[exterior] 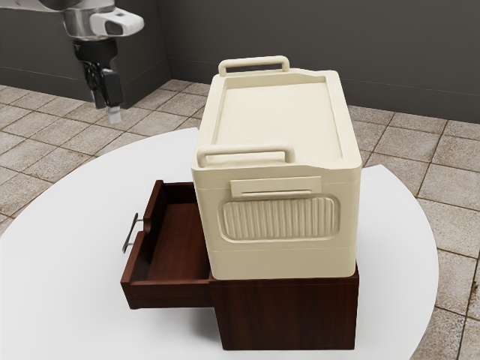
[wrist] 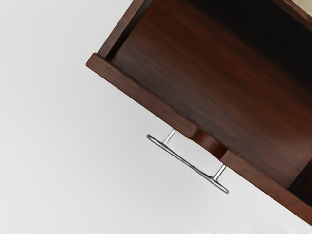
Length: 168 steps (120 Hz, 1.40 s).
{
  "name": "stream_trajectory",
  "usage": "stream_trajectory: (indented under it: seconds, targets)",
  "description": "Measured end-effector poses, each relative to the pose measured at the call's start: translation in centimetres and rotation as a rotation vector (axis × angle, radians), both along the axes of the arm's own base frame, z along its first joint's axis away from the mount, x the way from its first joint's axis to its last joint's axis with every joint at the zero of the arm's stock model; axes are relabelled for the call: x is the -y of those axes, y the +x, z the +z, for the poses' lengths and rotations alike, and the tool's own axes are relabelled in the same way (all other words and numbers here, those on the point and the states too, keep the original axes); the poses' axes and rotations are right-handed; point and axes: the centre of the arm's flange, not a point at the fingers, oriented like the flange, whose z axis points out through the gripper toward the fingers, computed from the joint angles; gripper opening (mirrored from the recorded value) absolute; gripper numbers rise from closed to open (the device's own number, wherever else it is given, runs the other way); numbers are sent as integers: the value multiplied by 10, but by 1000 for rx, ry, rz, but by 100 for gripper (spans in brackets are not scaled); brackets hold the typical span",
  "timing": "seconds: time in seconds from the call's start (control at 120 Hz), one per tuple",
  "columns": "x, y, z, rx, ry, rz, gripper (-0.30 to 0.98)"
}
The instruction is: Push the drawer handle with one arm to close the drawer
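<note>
Hovering at the exterior view's far left, my tool [exterior: 110,112], apart or together I can't tell, seems placed to push the open drawer [exterior: 170,295]'s handle [wrist: 189,165] rightward.

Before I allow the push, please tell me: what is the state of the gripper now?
Gripper: open or closed cannot be told; it hangs in the air, away from the handle.

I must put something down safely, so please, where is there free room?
Bare: the white table from the handle out to the edge at the exterior view's left; the strip between cabinet and edge at that view's right; the open drawer, its visible floor. Crowded: the cabinet's top, under the cream box.
</note>
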Motion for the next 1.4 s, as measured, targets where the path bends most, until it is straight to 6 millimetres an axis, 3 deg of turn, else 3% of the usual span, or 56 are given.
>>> stream_trajectory:
  seconds: [0.15, 0.208, 0.233, 0.267, 0.292, 0.342, 0.383, 0.483, 0.533, 0.583, 0.65, 0.75, 0.842, 1.008, 1.133, 1.4]
  targets:
    - [-5, -1, -1, -8, -17, -64, 69]
    - [-7, -8, 24, 41, -15, -85, 68]
    - [-7, -23, 52, 91, -6, -92, 68]
    - [-5, -59, 98, 168, 8, -99, 68]
    - [0, -84, 122, 201, 17, -113, 69]
    - [34, -117, 145, 210, 39, -194, 69]
    - [37, -132, 143, 162, 49, -216, 67]
    - [3, -154, 93, -10, 65, -186, 47]
    - [-21, -173, 43, -90, 48, -171, 33]
    - [-34, -181, -5, -147, 31, -187, 23]
    - [-42, -179, -51, -188, 16, -227, 12]
    - [-48, -171, -104, -205, 1, -299, 2]
    - [-54, -153, -147, -182, -15, -371, -3]
    - [-51, -113, -189, -102, -38, -487, -7]
    - [-49, -101, -213, -67, -51, -546, -9]
    - [-27, -71, -239, 0, -54, -672, -10]
